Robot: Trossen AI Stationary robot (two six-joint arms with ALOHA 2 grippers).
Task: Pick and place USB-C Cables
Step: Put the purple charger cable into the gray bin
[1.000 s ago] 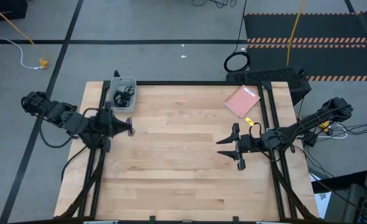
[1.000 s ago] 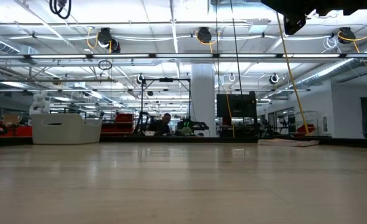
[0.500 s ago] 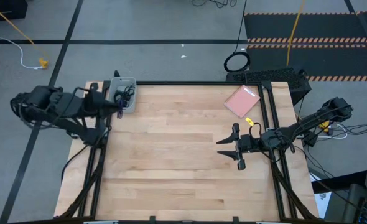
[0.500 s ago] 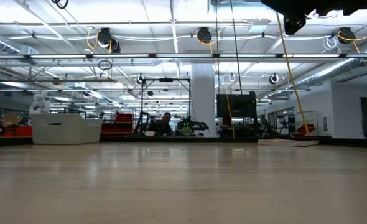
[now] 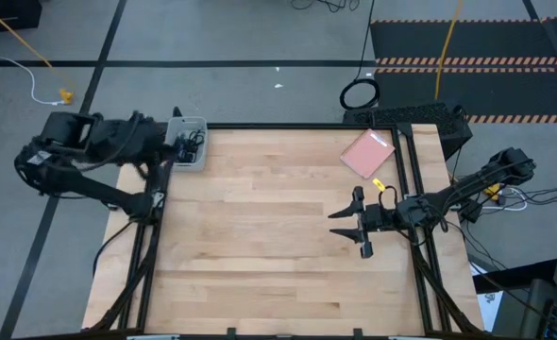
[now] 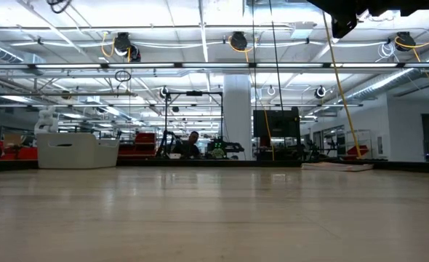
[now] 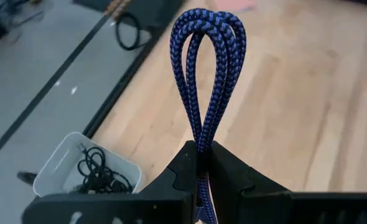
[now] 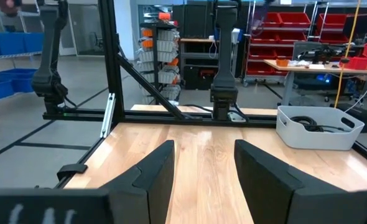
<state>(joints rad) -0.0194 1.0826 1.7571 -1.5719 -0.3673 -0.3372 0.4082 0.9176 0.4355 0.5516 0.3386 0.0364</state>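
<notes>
The blue-purple braided cable (image 7: pixel 208 62) is in my left gripper (image 7: pixel 200 171), which is shut on it. In the high view that gripper (image 5: pixel 170 147) is raised beside the white bin (image 5: pixel 188 142) at the table's far left corner. Thin black cables (image 7: pixel 96 173) lie coiled on the bin's floor. My right gripper (image 5: pixel 354 227) hangs open over the right part of the table, touching nothing; its fingers stand apart in the right wrist view (image 8: pixel 205 177). My left gripper pinches the blue-purple cable between its two fingers (image 7: pixel 183 168), across several strands bunched side by side (image 7: pixel 201 146). Two folded loops (image 7: pixel 211 28) stick out beyond the fingertips. The cable is lifted clear of the table; the strands behind the fingers are hidden.
A pink flat square (image 5: pixel 366 153) lies at the table's far right, with a small yellow piece (image 5: pixel 379 184) near it. A black frame runs along the table's left, far and right edges (image 5: pixel 288 127). Bare wood (image 5: pixel 260 246) spreads over the middle and near side.
My left gripper, shut on the blue-purple cable, has risen and travelled from the wood near the left edge toward the far left corner, ending beside the white bin. The cable has gone with it, lifted clear.
</notes>
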